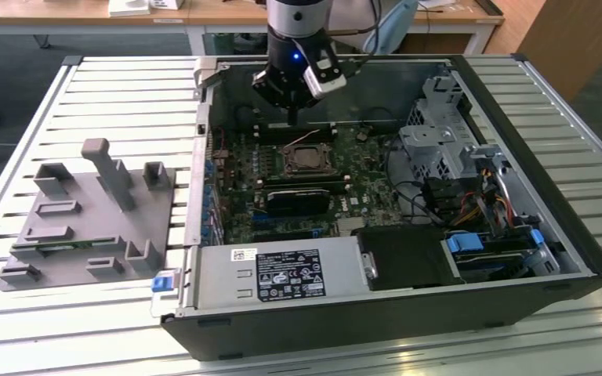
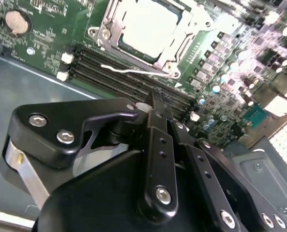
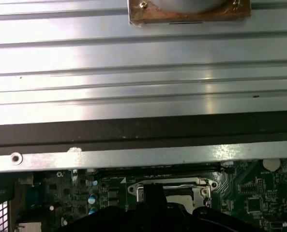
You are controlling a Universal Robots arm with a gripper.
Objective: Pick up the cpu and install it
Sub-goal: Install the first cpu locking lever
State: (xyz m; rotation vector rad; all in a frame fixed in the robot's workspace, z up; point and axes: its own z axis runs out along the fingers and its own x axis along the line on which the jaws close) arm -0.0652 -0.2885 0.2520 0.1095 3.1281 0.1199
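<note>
The cpu (image 1: 303,160) lies flat inside the metal frame of the socket on the green motherboard (image 1: 364,196), its pale silver top (image 2: 145,26) showing in the second wrist view. A thin wire lever (image 2: 133,71) slants up from the socket's corner. My gripper (image 1: 294,119) hangs above the board just behind the socket, towards the case's rear wall, apart from the cpu. Its black fingers (image 2: 158,104) are shut together with nothing between them. In the first wrist view the gripper (image 3: 155,193) covers part of the socket frame (image 3: 201,183).
The open computer case (image 1: 531,157) lies on a slatted metal table (image 1: 123,102). A black heatsink block (image 1: 299,197) sits in front of the socket, a power supply (image 1: 280,274) at the near edge, a drive cage (image 1: 437,141) and cables at the exterior view's right. A grey fixture (image 1: 81,211) stands left.
</note>
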